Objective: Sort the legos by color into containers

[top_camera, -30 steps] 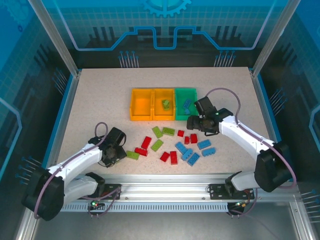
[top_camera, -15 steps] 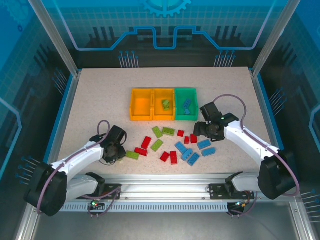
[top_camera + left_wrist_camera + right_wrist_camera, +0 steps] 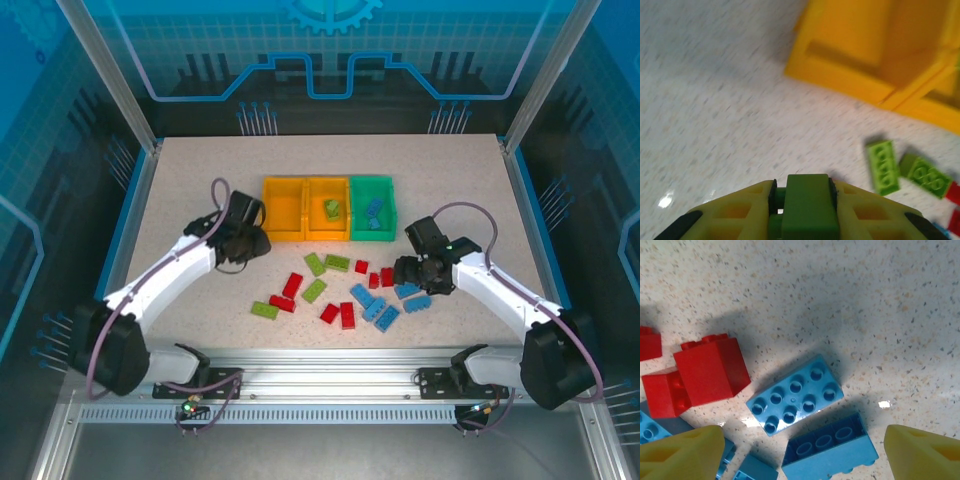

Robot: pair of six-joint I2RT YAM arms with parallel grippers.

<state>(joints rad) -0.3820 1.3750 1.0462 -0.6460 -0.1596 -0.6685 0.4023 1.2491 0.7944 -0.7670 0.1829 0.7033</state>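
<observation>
My left gripper point(image 3: 252, 240) is shut on a green lego point(image 3: 806, 205), just in front of the left orange-yellow container point(image 3: 283, 208) point(image 3: 860, 55). The middle orange-yellow container point(image 3: 328, 222) holds a lime lego point(image 3: 331, 208). The green container point(image 3: 372, 232) holds blue legos point(image 3: 375, 212). My right gripper point(image 3: 412, 275) point(image 3: 802, 447) hangs open over two blue legos: one studs-up point(image 3: 796, 401) and one on its side. A red lego point(image 3: 710, 369) lies to their left. Red, lime and blue legos lie scattered in front of the containers.
Two lime legos point(image 3: 883, 167) point(image 3: 924, 175) lie ahead of the left gripper, to its right. One lime lego point(image 3: 265, 310) sits apart at the front left. A blue cluster point(image 3: 375, 308) lies left of the right gripper. Bare tabletop point(image 3: 190, 190) stretches left of the containers.
My left gripper has travelled from the front left of the table up to the left orange-yellow container. My right gripper has come down from the green container to the blue legos.
</observation>
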